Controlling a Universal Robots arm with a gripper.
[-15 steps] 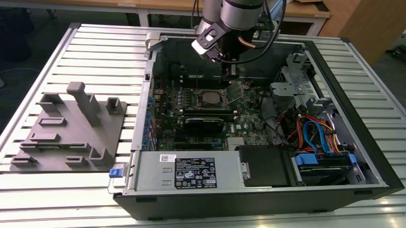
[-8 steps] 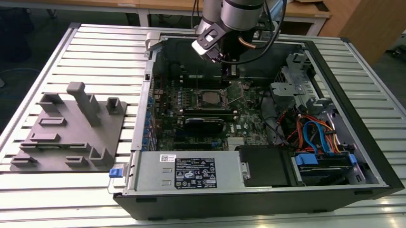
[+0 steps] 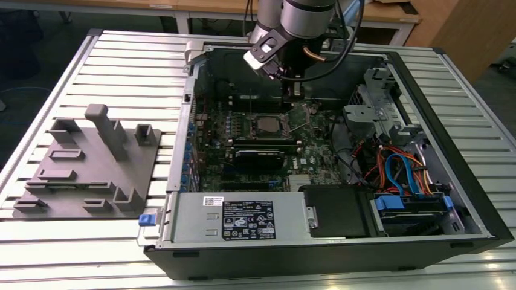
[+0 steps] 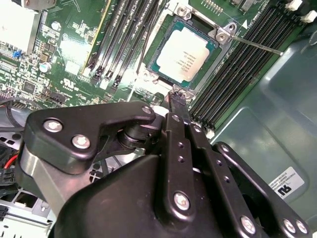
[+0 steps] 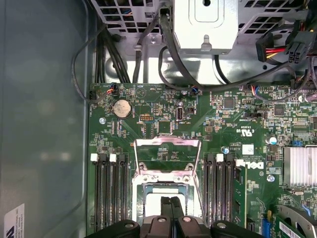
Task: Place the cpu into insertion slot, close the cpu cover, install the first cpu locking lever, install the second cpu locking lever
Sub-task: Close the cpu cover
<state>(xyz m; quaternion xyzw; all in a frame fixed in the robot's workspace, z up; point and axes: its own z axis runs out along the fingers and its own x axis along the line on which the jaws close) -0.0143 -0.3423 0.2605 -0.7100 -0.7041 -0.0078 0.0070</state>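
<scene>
The cpu (image 4: pixel 183 53), with a silvery top, lies flat in the insertion slot (image 4: pixel 221 34) on the green board. The cpu cover (image 5: pixel 167 148), a silver frame, stands swung open on the far side of the insertion slot (image 5: pixel 143 181), so the board shows through its window. My gripper (image 4: pixel 177 95) is shut with nothing between its fingers. Its tips hang just above the slot's edge, beside the cpu. In the first wrist view the gripper (image 5: pixel 172 202) sits over the slot's middle. In the exterior view the gripper (image 3: pixel 292 90) hangs over the slot (image 3: pixel 264 124) inside the open case. A thin lever rod (image 4: pixel 257 44) juts out from one corner.
Long black memory slots (image 5: pixel 109 193) flank the socket on both sides. A finned heat sink (image 5: pixel 299 166), cables (image 5: pixel 168 49) and a metal drive cage (image 5: pixel 205 25) lie around it. A grey fixture (image 3: pixel 89 163) sits at the exterior view's left on the slatted table.
</scene>
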